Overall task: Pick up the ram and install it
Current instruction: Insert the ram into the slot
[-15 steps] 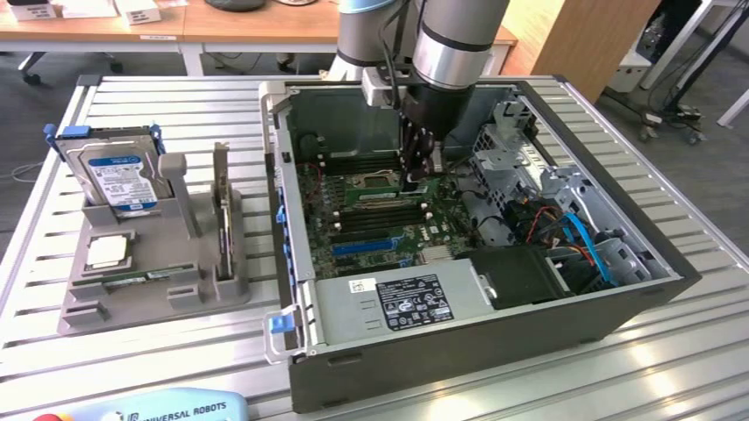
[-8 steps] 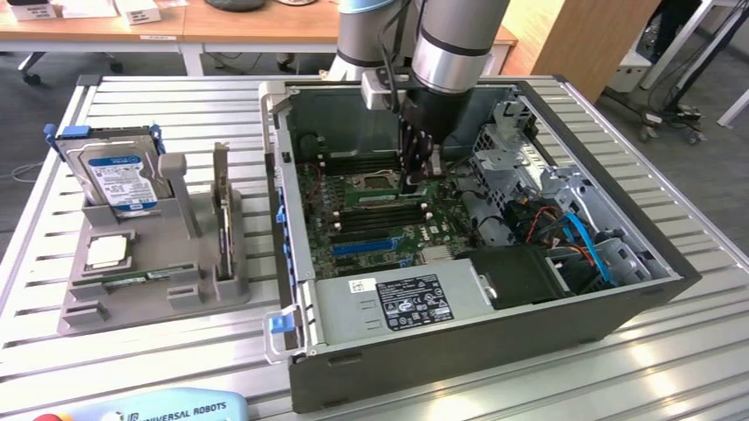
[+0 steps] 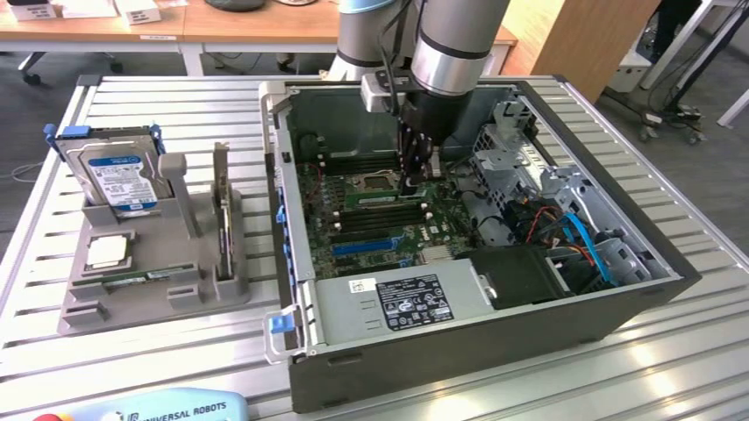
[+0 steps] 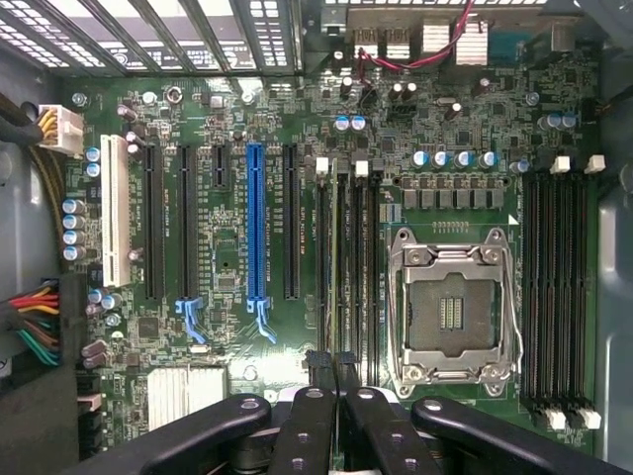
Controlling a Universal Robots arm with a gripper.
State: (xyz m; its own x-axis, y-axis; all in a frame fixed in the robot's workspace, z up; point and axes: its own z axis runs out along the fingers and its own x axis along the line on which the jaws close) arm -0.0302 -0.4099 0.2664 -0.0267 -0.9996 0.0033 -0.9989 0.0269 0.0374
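Note:
My gripper reaches down into the open computer case, over the memory slots beside the empty processor socket. The ram is a thin green stick standing on edge along one of those slots, reaching from the fingers toward the exterior view's left. In the wrist view it runs edge-on as a thin line between the black slots next to the socket. The gripper is shut on its near end, with the black fingers pressed together. Whether the stick is fully seated I cannot tell.
A grey holder stands on the slatted table at the exterior view's left, with a silver hard drive and a square processor chip. Inside the case are a power supply, blue and orange cables and drive cages.

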